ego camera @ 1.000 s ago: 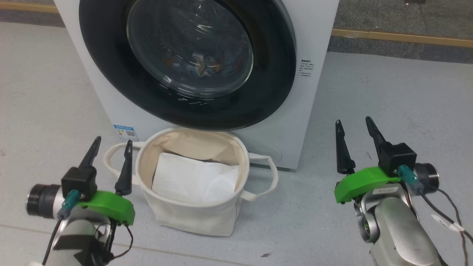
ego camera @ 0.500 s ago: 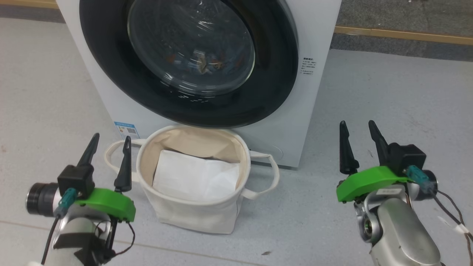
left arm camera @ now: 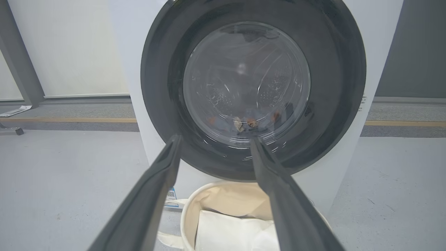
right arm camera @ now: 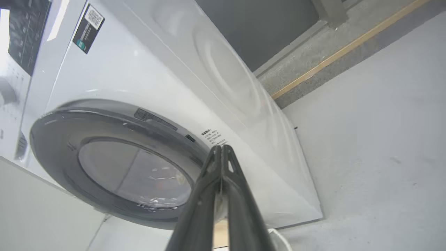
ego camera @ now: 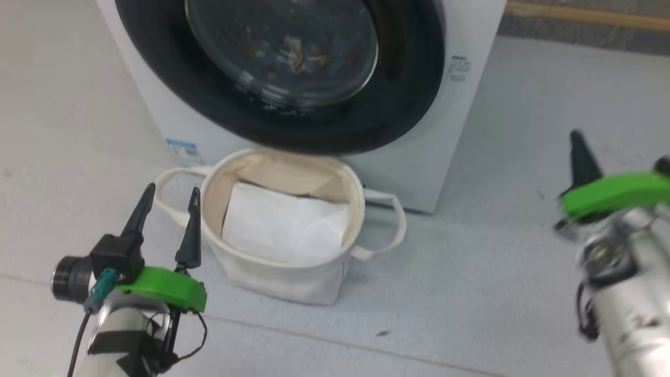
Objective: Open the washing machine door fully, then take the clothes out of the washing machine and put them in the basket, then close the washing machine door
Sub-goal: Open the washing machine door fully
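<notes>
With the glossy black-rimmed, round glass washing machine door (ego camera: pixel 413 99) apparently shut over the blue printed clothes (ego camera: pixel 296 52), opening it is the step in hand: the empty right gripper (right arm camera: pixel 221 150), fingers pressed together, likely must hook the door's edge, while the left gripper (ego camera: pixel 171 189) gapes empty.

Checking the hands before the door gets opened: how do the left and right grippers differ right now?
On the left gripper the fingers stand wide apart; on the right gripper they are pressed together. The left gripper sits close beside the basket; the right gripper is well clear of it. The left gripper faces the washing machine door squarely; the right gripper views it slantwise. Both are empty, with dark fingers.
</notes>
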Robot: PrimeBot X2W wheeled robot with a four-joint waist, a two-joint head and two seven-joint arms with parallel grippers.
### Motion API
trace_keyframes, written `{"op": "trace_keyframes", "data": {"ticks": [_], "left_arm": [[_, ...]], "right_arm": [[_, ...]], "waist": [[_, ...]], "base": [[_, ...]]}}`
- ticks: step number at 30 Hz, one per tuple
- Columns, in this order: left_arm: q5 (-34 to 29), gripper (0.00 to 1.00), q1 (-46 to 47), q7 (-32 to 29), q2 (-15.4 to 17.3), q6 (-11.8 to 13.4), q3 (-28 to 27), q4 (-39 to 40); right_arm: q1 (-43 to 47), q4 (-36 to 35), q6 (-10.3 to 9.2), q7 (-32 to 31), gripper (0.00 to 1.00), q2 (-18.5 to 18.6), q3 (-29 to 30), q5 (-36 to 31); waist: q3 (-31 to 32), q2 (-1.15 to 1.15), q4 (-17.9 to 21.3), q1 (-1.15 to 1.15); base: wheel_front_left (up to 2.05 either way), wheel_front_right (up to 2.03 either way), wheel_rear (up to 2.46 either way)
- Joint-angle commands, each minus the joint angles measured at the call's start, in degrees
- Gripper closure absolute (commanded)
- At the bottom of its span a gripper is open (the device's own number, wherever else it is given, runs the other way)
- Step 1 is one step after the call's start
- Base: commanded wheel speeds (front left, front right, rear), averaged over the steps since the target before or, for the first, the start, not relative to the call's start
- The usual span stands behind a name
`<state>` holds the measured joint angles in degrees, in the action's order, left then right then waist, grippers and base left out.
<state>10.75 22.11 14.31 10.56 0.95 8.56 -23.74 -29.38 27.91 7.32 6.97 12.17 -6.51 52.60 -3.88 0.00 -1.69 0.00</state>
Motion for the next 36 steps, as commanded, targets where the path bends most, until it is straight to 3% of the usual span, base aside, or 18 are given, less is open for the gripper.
{"op": "trace_keyframes", "data": {"ticks": [1, 7, 8, 18, 27, 36], "left_arm": [[-0.5, 0.00, 2.2, 0.7, 1.0, -0.2, -2.2, 2.3], [-0.7, 0.00, 3.3, 0.7, -0.6, -1.0, -2.5, 3.2], [-0.8, 0.00, 3.7, 0.7, -1.4, -1.2, -2.7, 3.1], [-1.9, 0.00, 5.6, 0.7, -5.1, -2.7, -2.4, 2.3], [-2.1, 0.00, 7.0, 0.7, -7.1, -3.4, -1.5, 2.2], [-1.7, 0.00, 7.4, 0.7, -7.6, -3.3, -0.9, 2.6]], "right_arm": [[-3.7, -2.6, 0.17, -2.2, 1.00, 1.0, -0.3, 4.3], [-10.0, -2.9, 0.17, -19.5, 1.00, 8.0, 2.7, 23.1], [-12.5, -2.3, 0.17, -25.0, 1.00, 10.0, 3.0, 26.9], [-27.1, 5.3, 0.17, -43.6, 1.00, 14.9, 4.4, 37.6], [-39.2, 11.7, 0.17, -48.8, 1.00, 18.5, 4.4, 38.3], [-45.0, 15.7, 0.17, -49.3, 1.00, 18.0, 2.9, 36.9]], "waist": [[-2.2, 0.00, -0.9, 0.00], [-7.3, 0.00, -3.0, 0.00], [-8.9, 0.00, -3.9, 0.00], [-15.5, 0.00, -8.4, 0.00], [-19.8, 0.00, -12.4, 0.00], [-21.5, 0.00, -14.0, 0.00]], "base": [[0.00, 0.00, 0.00], [0.00, 0.00, 0.00], [0.00, 0.00, 0.00], [0.00, 0.00, 0.00], [0.00, 0.00, 0.00], [0.00, 0.00, 0.00]]}}
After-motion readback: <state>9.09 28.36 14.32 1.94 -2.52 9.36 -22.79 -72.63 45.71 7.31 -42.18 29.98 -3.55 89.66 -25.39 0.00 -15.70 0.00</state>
